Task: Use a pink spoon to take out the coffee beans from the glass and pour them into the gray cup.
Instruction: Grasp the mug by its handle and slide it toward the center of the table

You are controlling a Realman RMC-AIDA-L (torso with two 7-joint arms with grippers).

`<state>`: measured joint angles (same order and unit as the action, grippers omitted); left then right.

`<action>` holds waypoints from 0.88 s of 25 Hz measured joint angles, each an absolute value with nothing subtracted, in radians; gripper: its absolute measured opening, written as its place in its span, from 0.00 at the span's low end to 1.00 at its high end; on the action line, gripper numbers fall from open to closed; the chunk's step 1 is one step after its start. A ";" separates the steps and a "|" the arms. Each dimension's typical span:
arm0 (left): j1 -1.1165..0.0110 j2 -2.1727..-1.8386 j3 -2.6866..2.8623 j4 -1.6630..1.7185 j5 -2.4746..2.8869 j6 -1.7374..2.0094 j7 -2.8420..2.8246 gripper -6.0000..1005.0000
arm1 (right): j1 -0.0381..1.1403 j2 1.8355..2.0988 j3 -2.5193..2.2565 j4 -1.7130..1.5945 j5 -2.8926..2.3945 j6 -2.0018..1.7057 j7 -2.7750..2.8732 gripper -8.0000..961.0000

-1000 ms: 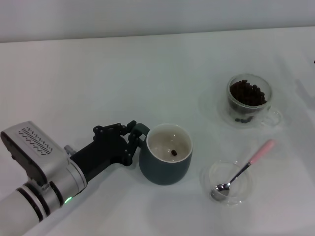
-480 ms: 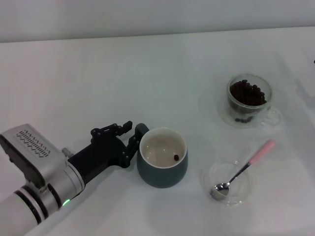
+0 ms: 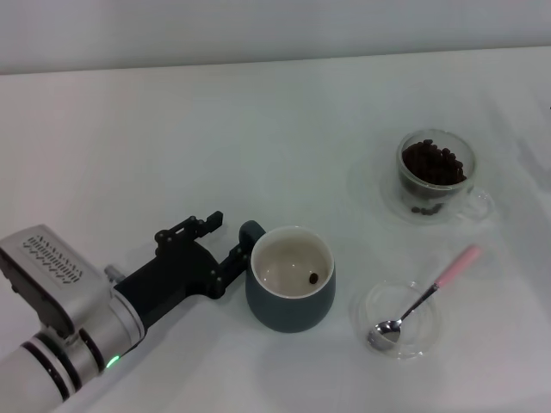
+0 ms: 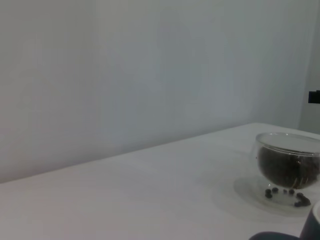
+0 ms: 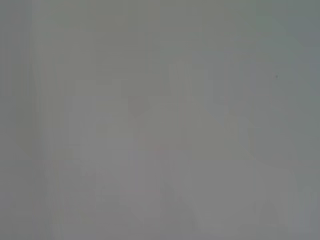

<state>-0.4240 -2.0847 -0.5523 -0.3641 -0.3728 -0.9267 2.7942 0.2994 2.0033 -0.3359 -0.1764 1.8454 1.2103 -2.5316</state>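
- Since the earlier head views, the gray cup (image 3: 290,280) has shifted slightly toward the robot's right and nearer, and the left gripper (image 3: 225,249) has drawn back toward the robot's left; its fingers now stand apart beside the cup's handle, gripping nothing.
- Judgement: the cup has been positioned and let go, so the left arm's part looks finished; scooping has not begun.
- Pink spoon (image 3: 425,295): one, untouched, bowl resting in the shallow glass dish (image 3: 428,337), handle pointing away over the rim.
- Glass (image 3: 436,173): one, far right, well apart from the cup, heaped with coffee beans (image 3: 433,163), too many to count.
- Beans in the gray cup: one.
- Right gripper: only a black fingertip visible, at the right edge of the left wrist view.
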 joint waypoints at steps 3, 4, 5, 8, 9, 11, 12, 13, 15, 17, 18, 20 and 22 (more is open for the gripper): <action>-0.411 -2.084 -0.554 -0.367 -0.372 -0.930 2.797 0.50 | 0.298 2.003 -0.336 -0.178 1.845 1.210 -2.529 0.80; -0.406 -2.084 -0.554 -0.367 -0.371 -0.931 2.797 0.52 | 0.298 2.003 -0.336 -0.179 1.845 1.210 -2.529 0.80; -0.401 -2.084 -0.555 -0.367 -0.371 -0.932 2.797 0.53 | 0.297 2.003 -0.336 -0.179 1.845 1.210 -2.529 0.80; -0.386 -2.083 -0.555 -0.368 -0.371 -0.946 2.798 0.56 | 0.293 2.003 -0.336 -0.180 1.845 1.210 -2.529 0.80; -0.379 -2.082 -0.555 -0.367 -0.371 -0.959 2.798 0.56 | 0.291 2.003 -0.336 -0.180 1.845 1.210 -2.528 0.80; -0.365 -2.082 -0.557 -0.363 -0.373 -0.989 2.799 0.56 | 0.288 2.003 -0.336 -0.181 1.845 1.209 -2.525 0.80; -0.359 -2.081 -0.557 -0.361 -0.373 -1.000 2.799 0.56 | 0.287 2.003 -0.336 -0.181 1.845 1.209 -2.525 0.80; -0.353 -2.081 -0.558 -0.359 -0.373 -1.012 2.799 0.56 | 0.286 2.003 -0.336 -0.181 1.845 1.209 -2.524 0.80; -0.342 -2.079 -0.558 -0.358 -0.373 -1.031 2.800 0.56 | 0.284 2.002 -0.336 -0.181 1.845 1.209 -2.523 0.80; -0.331 -2.078 -0.559 -0.355 -0.376 -1.050 2.801 0.56 | 0.282 2.002 -0.336 -0.182 1.846 1.209 -2.521 0.80; -0.326 -2.077 -0.560 -0.352 -0.378 -1.059 2.801 0.56 | 0.281 2.002 -0.336 -0.182 1.846 1.210 -2.521 0.80; -0.313 -2.077 -0.566 -0.340 -0.378 -1.082 2.802 0.56 | 0.280 2.002 -0.336 -0.183 1.846 1.210 -2.521 0.80; -0.307 -2.077 -0.570 -0.335 -0.379 -1.096 2.802 0.56 | 0.278 2.002 -0.336 -0.183 1.847 1.210 -2.521 0.79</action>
